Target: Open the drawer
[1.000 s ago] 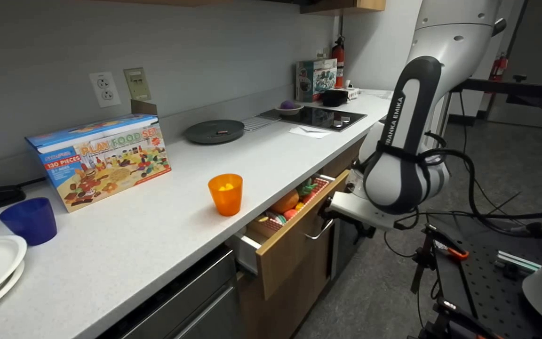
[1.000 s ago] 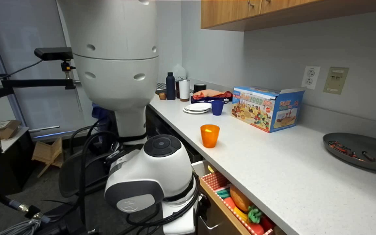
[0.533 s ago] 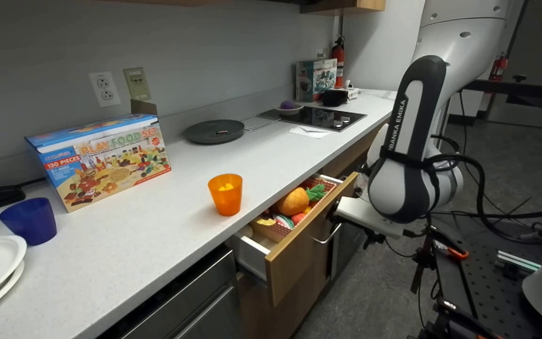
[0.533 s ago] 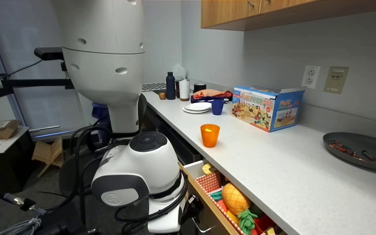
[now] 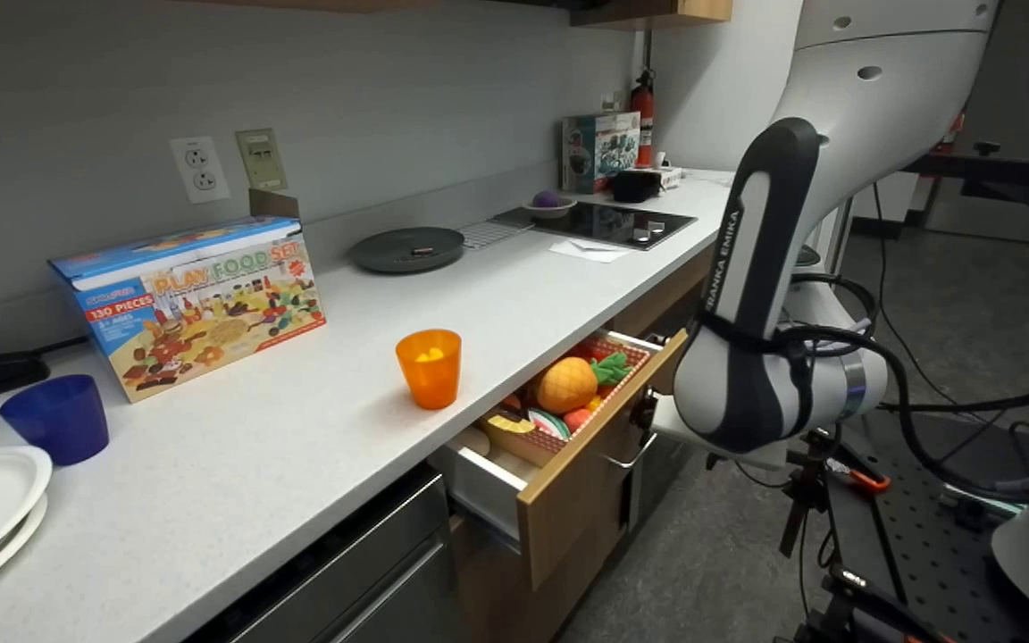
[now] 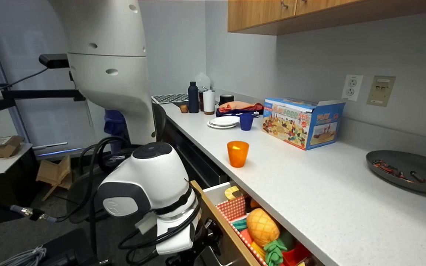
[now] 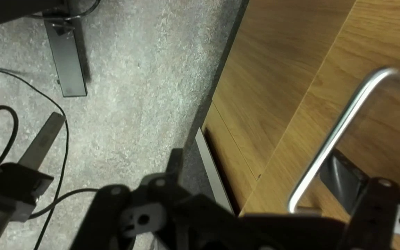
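At the wood-fronted drawer (image 5: 568, 518), the Robotiq gripper (image 7: 257, 166) stands with jaws spread wide; one finger (image 7: 344, 182) sits behind the silver bar handle (image 7: 326, 149), though blur leaves contact uncertain. The drawer is extended from beneath the white countertop (image 5: 300, 446), exposing a toy pineapple (image 5: 567, 386) in a gingham-lined bin (image 6: 235, 207). Above, an orange cup (image 5: 430, 375) stands upright near the counter's edge. Farther back: a dark round pan (image 5: 389, 254), then a black glass cooktop (image 5: 631, 221).
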You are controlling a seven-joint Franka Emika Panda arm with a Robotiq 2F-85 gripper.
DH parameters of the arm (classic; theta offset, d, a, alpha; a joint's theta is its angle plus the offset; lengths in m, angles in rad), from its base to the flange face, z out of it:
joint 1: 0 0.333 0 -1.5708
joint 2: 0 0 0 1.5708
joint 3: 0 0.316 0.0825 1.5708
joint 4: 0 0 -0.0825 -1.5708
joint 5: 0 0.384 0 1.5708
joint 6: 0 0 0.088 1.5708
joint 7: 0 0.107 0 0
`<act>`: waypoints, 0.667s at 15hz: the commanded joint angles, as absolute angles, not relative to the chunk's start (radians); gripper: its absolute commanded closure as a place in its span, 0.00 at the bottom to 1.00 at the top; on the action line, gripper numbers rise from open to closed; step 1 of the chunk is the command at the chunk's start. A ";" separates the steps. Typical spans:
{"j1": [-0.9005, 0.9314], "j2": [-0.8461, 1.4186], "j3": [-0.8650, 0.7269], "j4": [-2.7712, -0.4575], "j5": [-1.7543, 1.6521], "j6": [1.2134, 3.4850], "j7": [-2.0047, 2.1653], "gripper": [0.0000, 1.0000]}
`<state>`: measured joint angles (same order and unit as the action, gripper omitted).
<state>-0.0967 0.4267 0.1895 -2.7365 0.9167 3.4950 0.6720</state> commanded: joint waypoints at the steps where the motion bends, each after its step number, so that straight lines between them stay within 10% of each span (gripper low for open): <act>1: 0.067 0.375 0.119 -2.747 1.124 3.565 0.440 0.00; 10: 0.196 0.238 0.132 -2.751 1.334 3.860 0.111 0.00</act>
